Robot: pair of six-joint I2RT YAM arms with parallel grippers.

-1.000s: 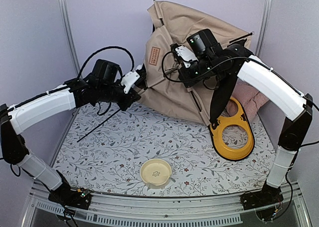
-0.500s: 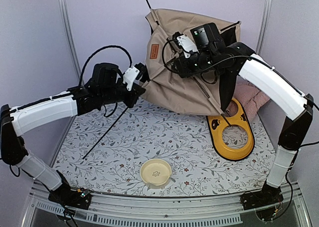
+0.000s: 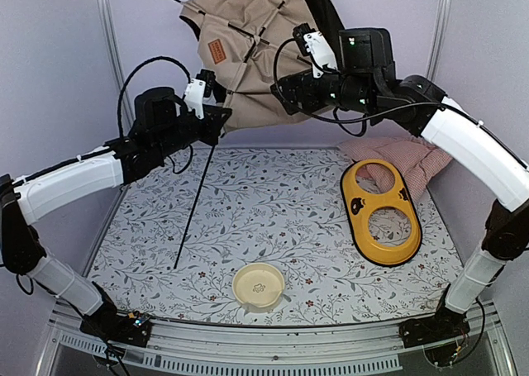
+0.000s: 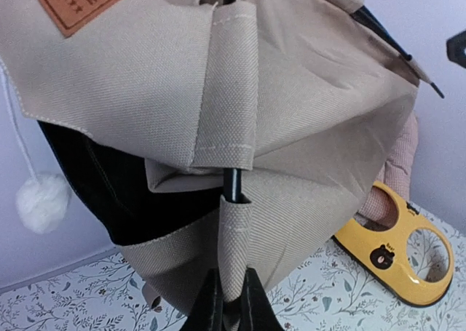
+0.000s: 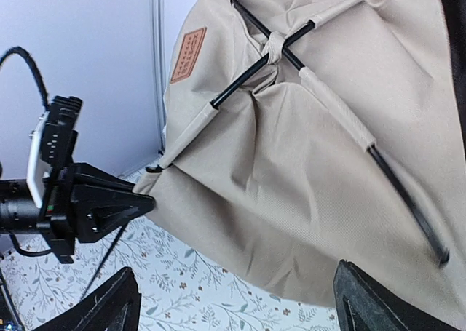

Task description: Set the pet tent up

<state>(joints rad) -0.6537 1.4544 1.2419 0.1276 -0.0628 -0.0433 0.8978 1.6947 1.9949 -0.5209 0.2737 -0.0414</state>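
At the lower left edge of the pet tent, the left end effector is clamped on a fabric pole sleeve. Below that edge, a loose black pole slants down to the flowered worktop. The tent itself hangs crumpled in the air above the worktop, its brown label patch at upper left. At the tent's right side, the right end effector is spread wide and holds nothing. Below the tent's right lies a yellow feeder tray. The tent looks light, with limp cloth and thin springy poles. Stitched sleeves or the pole crossing probably give a surer hold than slack fabric.
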